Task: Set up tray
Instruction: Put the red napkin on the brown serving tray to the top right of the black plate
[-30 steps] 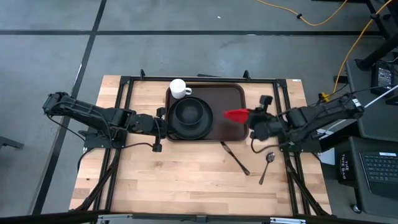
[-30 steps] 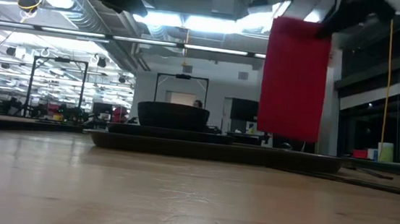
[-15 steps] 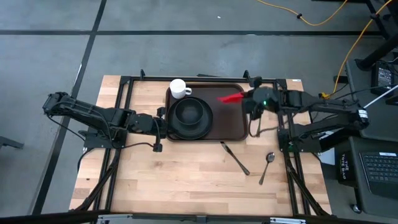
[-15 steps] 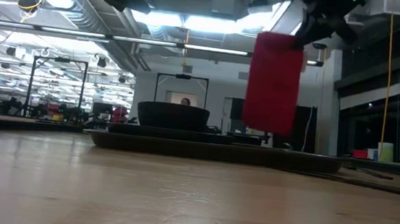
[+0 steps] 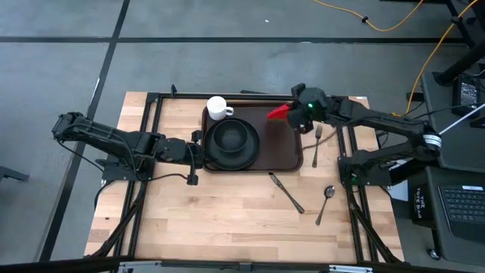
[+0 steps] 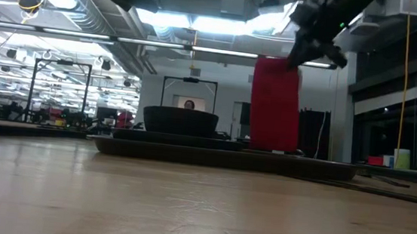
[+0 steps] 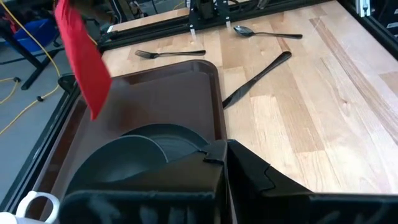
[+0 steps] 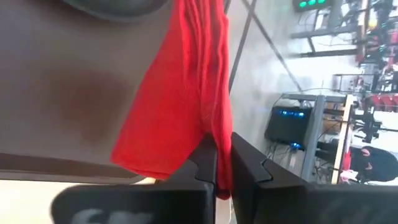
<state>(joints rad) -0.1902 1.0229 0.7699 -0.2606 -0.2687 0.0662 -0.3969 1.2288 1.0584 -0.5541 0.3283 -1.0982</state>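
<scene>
The dark brown tray (image 5: pixel 276 148) lies at the table's far middle and carries a black plate (image 5: pixel 233 144) with a bowl on it. A white mug (image 5: pixel 219 108) stands at the tray's far left corner. My right gripper (image 5: pixel 292 114) is over the tray's far right corner, shut on a red folded napkin (image 5: pixel 279 112) that hangs over the tray (image 8: pixel 68 93). My left gripper (image 5: pixel 198 148) is shut high above the tray's left rim and the plate (image 7: pixel 134 155). My right gripper pinches the napkin's upper edge (image 8: pixel 210 134) between its two fingers, over several folded layers. The fingers slant down from the table's right side. The napkin (image 6: pixel 275 104) hangs below them, its lower end close above the tray; whether it touches, I cannot tell. My left gripper touches neither the tray's rim nor the plate.
A fork (image 5: pixel 317 136) lies just right of the tray, a knife (image 5: pixel 286 192) and a spoon (image 5: pixel 326 199) on the bare wood nearer the front. Black frame bars (image 5: pixel 151 121) run along the table's left, right and far sides.
My right gripper has gone from beside the tray's right rim toward the far edge and a little left, rolling as it went. The napkin stayed in its hold and has swung with it, now hanging over the tray's far right corner.
</scene>
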